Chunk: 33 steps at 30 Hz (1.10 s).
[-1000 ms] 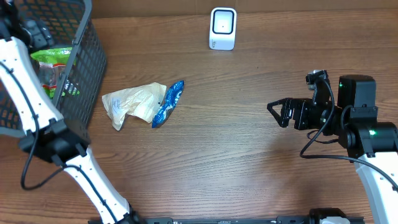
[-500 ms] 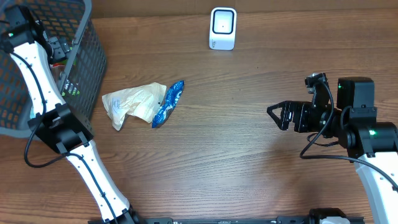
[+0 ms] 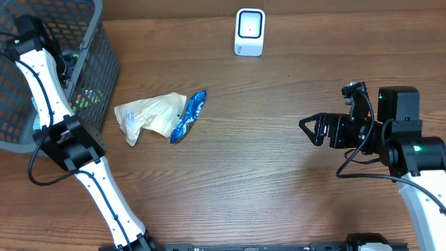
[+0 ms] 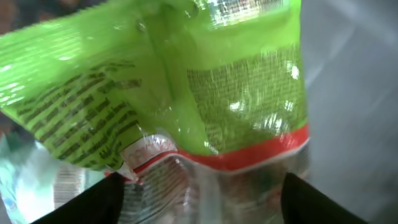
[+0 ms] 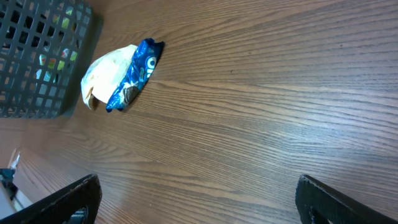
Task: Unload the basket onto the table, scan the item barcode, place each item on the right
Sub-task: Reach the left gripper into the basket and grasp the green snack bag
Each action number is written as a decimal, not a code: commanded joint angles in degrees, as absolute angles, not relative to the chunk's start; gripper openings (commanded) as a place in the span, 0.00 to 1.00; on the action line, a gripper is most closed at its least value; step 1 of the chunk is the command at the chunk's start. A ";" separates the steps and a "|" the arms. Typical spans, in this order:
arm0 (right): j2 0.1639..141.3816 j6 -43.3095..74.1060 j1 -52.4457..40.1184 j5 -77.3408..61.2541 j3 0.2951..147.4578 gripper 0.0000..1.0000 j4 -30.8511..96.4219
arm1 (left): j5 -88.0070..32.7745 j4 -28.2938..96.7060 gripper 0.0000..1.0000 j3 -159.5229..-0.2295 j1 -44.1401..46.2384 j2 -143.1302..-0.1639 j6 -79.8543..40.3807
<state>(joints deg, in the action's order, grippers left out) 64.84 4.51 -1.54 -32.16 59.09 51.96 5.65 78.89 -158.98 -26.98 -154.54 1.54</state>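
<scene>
Saw green packet (image 4: 186, 81) blurred, cropped at twelve o'clock, print unreadable; caught left gripper (image 4: 205, 200) only as dark tips cut at six o'clock.

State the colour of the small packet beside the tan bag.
The packet is blue; the right wrist view shows it best.

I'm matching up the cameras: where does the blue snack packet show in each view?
Overhead: blue snack packet left of centre, against the pale bag.
Left wrist: not in it; a green packet fills the view.
Right wrist: upper left, against the pale bag.
Shared landmark: the wire basket, left of it in both.
</scene>
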 commanded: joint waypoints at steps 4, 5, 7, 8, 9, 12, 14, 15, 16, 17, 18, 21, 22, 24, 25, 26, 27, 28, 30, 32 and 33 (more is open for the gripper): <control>64.64 4.60 -1.87 -32.08 60.38 1.00 51.72 | 4.84 86.21 0.76 -158.50 -26.44 -160.07 -2.98; 64.64 4.60 -1.87 -32.08 60.38 1.00 51.72 | 4.82 87.46 0.79 -158.50 -26.37 -160.07 -3.68; 64.64 4.60 -1.87 -32.08 60.38 1.00 51.72 | 4.82 89.52 0.83 -158.50 -26.22 -160.07 -4.47; 64.64 4.60 -1.87 -32.08 60.38 1.00 51.72 | 4.84 90.21 0.84 -158.50 -26.13 -160.07 -4.54; 64.64 4.60 -1.87 -32.08 60.38 1.00 51.72 | 4.84 90.39 0.83 -158.43 -26.11 -160.07 -4.54; 64.64 4.58 -1.87 -32.08 60.38 1.00 51.72 | 4.84 88.16 0.84 -157.42 -26.06 -160.07 -5.50; 64.64 4.58 -1.87 -32.08 60.38 1.00 51.72 | 4.80 84.82 0.85 -155.39 -26.09 -160.07 -7.86; 64.64 4.58 -1.87 -32.08 60.38 1.00 51.72 | 4.75 83.83 0.85 -154.54 -26.06 -160.09 -8.60; 64.64 4.58 -1.87 -32.08 60.38 1.00 51.72 | 4.29 82.19 0.86 -152.94 -26.06 -160.07 -9.56; 64.64 4.60 -1.87 -32.10 60.38 1.00 51.75 | 3.46 80.73 0.86 -151.28 -26.06 -160.07 -10.33; 64.64 4.67 -1.87 -32.10 60.38 1.00 51.83 | 1.98 78.54 0.85 -148.33 -26.06 -160.07 -11.16; 64.64 4.73 -1.87 -32.08 60.38 1.00 52.21 | 0.64 74.43 0.84 -142.63 -26.04 -160.09 -13.04; 64.64 4.73 -1.87 -32.10 60.38 1.00 52.38 | 0.30 73.19 0.82 -140.75 -26.04 -160.09 -13.23; 64.64 4.75 -1.87 -32.10 60.38 1.00 52.47 | -0.03 71.44 0.75 -137.91 -26.04 -160.07 -13.43; 64.64 4.75 -1.87 -32.10 60.38 1.00 52.42 | -0.01 71.02 0.68 -136.99 -26.04 -160.09 -13.43; 64.64 4.73 -1.87 -32.10 60.38 1.00 52.40 | -0.01 70.65 0.58 -136.22 -26.06 -160.07 -13.41; 64.64 4.73 -1.87 -32.08 60.38 1.00 52.36 | -0.03 70.30 0.45 -135.61 -26.06 -160.07 -13.41; 64.64 4.73 -1.87 -32.08 60.38 1.00 52.36 | -0.05 70.06 0.29 -135.41 -26.06 -160.07 -13.39; 64.64 4.75 -1.87 -32.08 60.38 1.00 52.38 | -0.03 70.13 0.04 -135.41 -26.06 -160.07 -13.32; 64.64 4.75 -1.87 -32.10 60.38 1.00 52.38 | -0.05 70.19 0.04 -135.57 -26.06 -160.07 -13.34; 64.64 4.75 -1.87 -32.10 60.38 1.00 52.36 | -0.12 70.28 0.04 -135.68 -26.06 -160.07 -13.37</control>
<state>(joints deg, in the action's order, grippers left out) 64.84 4.51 -1.56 -32.14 59.09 52.58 -2.68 68.86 -141.62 -26.35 -149.75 -13.04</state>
